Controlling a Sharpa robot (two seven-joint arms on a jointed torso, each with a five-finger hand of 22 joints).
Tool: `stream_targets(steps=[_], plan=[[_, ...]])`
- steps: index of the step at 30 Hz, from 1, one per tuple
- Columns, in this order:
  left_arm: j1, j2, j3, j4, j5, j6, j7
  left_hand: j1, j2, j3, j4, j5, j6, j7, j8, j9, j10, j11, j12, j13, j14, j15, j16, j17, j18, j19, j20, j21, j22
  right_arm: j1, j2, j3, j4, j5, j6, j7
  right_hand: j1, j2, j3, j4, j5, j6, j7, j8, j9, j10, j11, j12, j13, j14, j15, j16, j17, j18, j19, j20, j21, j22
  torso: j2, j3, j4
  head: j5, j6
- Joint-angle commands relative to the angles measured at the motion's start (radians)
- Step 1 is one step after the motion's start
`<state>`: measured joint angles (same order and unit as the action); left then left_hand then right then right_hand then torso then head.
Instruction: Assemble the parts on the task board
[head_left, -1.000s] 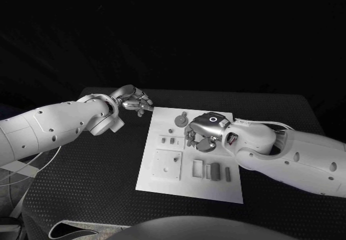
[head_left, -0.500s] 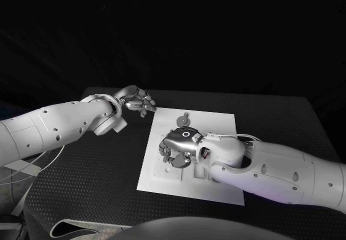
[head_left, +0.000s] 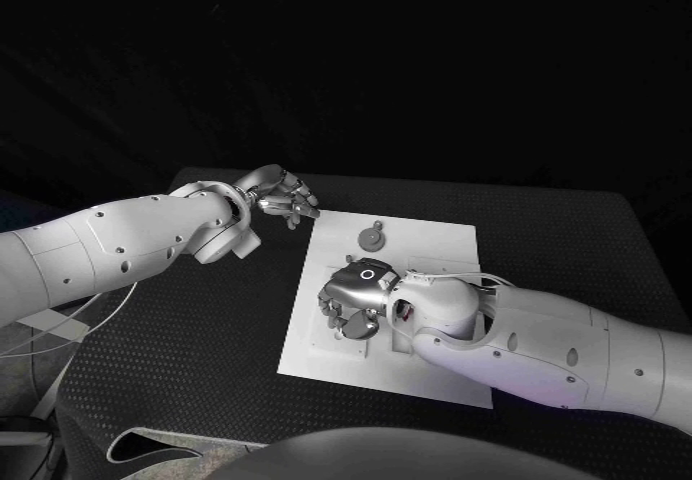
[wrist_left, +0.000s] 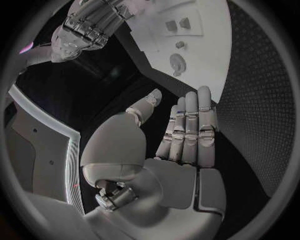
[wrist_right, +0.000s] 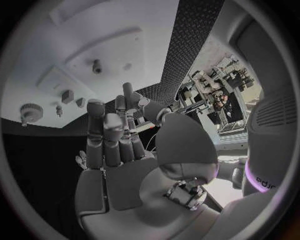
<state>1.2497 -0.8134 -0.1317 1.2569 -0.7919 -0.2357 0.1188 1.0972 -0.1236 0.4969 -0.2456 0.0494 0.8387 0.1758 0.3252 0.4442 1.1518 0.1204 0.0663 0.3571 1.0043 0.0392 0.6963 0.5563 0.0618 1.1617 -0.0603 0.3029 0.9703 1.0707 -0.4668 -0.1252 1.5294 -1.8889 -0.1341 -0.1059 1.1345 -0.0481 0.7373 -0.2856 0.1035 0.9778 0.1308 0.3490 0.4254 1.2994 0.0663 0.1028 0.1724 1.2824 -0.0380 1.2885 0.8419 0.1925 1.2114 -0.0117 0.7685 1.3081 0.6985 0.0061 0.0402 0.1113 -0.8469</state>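
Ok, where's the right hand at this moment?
In the head view the right hand hangs over the near left part of the task board, with the round part farther back.

Flat white rectangular task board (head_left: 433, 240) lies on the black bench, long side running away from the robot. Round grey disc-shaped part (head_left: 371, 238) with a small stub sits near the board's far end. Small grey block parts (wrist_right: 67, 96) lie mid-board; a short peg (wrist_right: 97, 65) stands upright in a raised square plate.
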Motion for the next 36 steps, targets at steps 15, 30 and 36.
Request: stream_targets(steps=[15,30,36], plan=[[0.001,0.002,0.001,0.001,-0.001,0.006,0.001,0.005,-0.004,-0.002,0.007,0.002,0.002,0.007,0.005,-0.002,-0.003,0.002,0.003,0.001,0.004,0.001,-0.008,0.003,0.05,0.005,0.002,-0.007,0.0,-0.014,0.008,-0.024,-0.025,-0.031,0.023,0.014,0.0,0.013,0.007,0.001,0.003,0.005,0.003,0.001,0.001,0.005,0.0,-0.007,0.003,0.001,-0.007,-0.006,0.002,0.069,-0.001,-0.009,0.004,0.018,0.0,0.0024,-0.0009,0.01,-0.003],[0.001,0.003,0.001,0.0,-0.001,0.008,0.0,0.004,-0.004,-0.003,0.008,0.002,0.002,0.007,0.005,-0.002,-0.004,0.002,0.002,0.001,0.004,0.001,-0.01,0.005,0.05,0.005,0.003,-0.008,0.0,-0.024,0.015,-0.029,-0.041,-0.036,0.023,0.015,-0.001,0.014,0.008,0.0,0.002,0.006,0.003,0.001,0.001,0.006,0.0,-0.008,0.003,0.001,-0.007,-0.007,0.002,0.069,-0.001,-0.01,0.004,0.018,0.0,0.0006,-0.0006,0.012,-0.007],[0.001,0.002,0.001,0.002,-0.001,0.008,0.0,0.004,-0.004,-0.003,0.009,0.002,0.002,0.007,0.005,-0.002,-0.004,0.002,0.002,0.001,0.004,0.002,-0.011,0.006,0.05,0.005,0.003,-0.008,0.0,-0.027,0.016,-0.031,-0.046,-0.037,0.016,0.008,-0.001,0.014,0.008,0.0,0.002,0.006,0.003,0.001,0.001,0.006,0.0,-0.008,0.004,0.001,-0.007,-0.007,0.002,0.069,-0.001,-0.01,0.004,0.018,0.0,0.0007,-0.0006,0.011,-0.009]])
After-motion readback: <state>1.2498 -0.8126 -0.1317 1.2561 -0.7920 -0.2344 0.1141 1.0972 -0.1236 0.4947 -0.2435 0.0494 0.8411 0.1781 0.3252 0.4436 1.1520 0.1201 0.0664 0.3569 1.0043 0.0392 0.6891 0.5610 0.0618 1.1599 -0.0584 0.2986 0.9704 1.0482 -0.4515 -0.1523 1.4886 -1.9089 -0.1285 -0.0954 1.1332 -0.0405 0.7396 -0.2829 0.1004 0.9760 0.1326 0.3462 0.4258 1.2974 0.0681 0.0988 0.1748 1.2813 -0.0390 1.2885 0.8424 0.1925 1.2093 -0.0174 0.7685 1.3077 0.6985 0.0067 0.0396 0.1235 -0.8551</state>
